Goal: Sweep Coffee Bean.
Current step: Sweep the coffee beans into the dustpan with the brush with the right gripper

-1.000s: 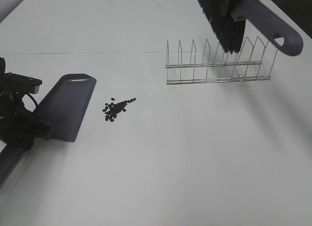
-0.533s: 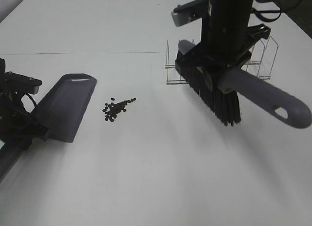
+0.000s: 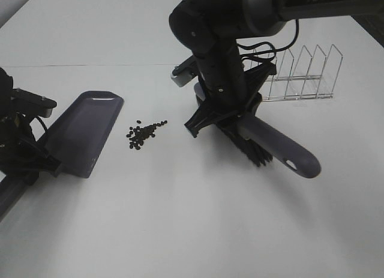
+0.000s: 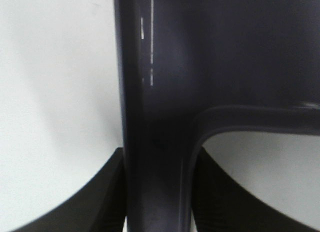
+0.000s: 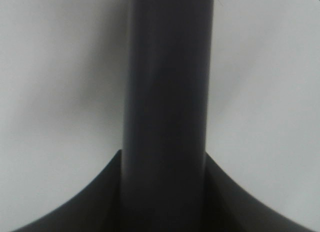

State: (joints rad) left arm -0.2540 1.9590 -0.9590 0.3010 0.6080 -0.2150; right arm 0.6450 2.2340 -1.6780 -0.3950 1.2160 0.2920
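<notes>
Wrist views show only gripped handles, blurred.
Left hand (image 3: 25,161) holds the dustpan (image 3: 81,134), right hand (image 3: 231,117) the brush (image 3: 279,151); the coffee bean (image 3: 144,132) pile lies between them, visible only from above.

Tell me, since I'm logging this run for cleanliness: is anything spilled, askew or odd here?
Only the coffee beans: a small loose cluster lies spilled on the bare white table, between the dustpan and the brush, touching neither. The wire rack behind stands upright; nothing else looks off.

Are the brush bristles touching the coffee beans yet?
Apart. The exterior high view shows bare white table between the brush and the coffee beans.
</notes>
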